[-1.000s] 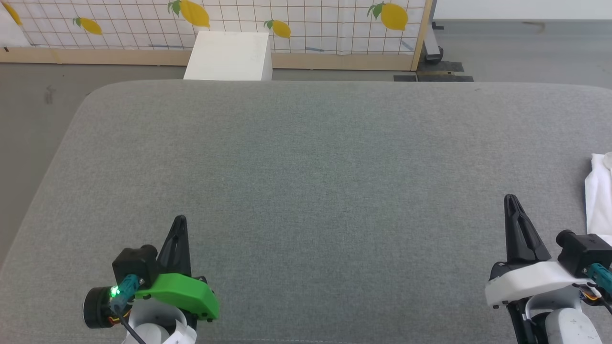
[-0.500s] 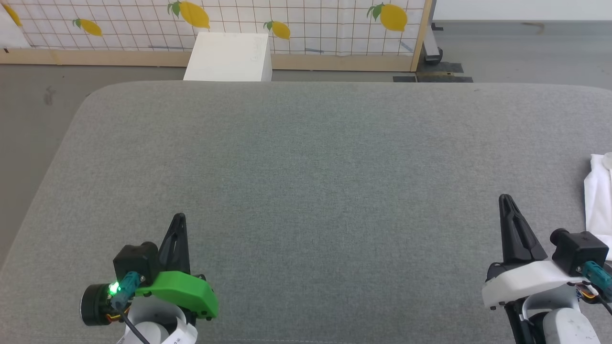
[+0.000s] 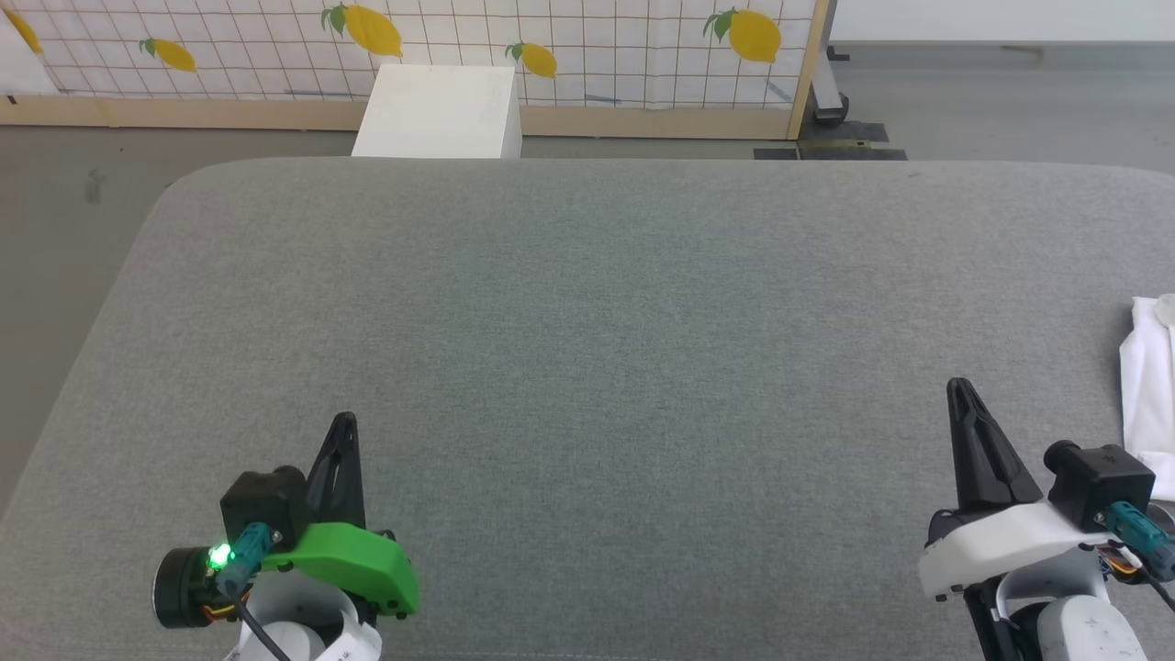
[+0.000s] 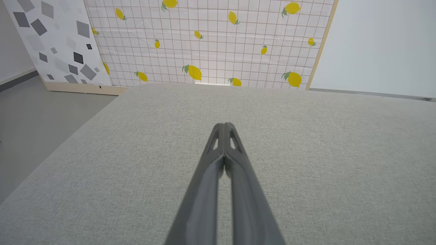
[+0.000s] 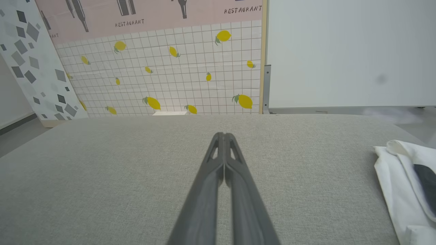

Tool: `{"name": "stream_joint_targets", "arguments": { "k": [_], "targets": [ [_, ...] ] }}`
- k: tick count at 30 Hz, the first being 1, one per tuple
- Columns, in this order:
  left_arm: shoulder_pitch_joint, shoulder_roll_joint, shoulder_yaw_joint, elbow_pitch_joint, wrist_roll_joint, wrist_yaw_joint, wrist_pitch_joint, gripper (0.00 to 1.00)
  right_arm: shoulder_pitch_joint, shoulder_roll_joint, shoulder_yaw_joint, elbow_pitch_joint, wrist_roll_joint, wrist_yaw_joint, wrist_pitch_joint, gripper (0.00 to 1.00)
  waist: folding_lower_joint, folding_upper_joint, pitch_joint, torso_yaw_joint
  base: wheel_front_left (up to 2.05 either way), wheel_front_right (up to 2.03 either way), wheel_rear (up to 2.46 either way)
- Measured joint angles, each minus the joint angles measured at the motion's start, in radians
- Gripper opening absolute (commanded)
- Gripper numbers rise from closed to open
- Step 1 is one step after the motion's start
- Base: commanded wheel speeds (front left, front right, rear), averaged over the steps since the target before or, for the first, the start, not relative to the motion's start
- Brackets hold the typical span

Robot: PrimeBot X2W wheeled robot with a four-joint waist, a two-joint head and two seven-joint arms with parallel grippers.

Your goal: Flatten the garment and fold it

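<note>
Left gripper (image 3: 344, 422) and right gripper (image 3: 957, 387) both pinched closed, holding nothing, well above the near side of the grey pad (image 3: 587, 312); garment (image 3: 1147, 386) lies right of the right gripper, seemingly bunched but mostly cropped; white box (image 3: 441, 110) stands beyond.

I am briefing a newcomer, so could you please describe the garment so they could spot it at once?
Start with the broad grey cushioned surface. At its right edge, beyond the right gripper, lies the garment. It is bunched white cloth with a dark patch, unlike the stiff white box beyond the far edge.
</note>
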Motion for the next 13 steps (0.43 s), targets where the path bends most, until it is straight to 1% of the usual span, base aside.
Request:
{"name": "stream_joint_targets", "arguments": {
  "k": [13],
  "targets": [
    [0.004, -0.007, 0.007, -0.021, 0.018, -0.006, 0.019, 0.00, 0.005, 0.000, 0.013, -0.024, -0.019, 0.000, 0.023, 0.00, 0.0000, 0.0000, -0.002, -0.001, 0.00, 0.00, 0.00]
  ]
}}
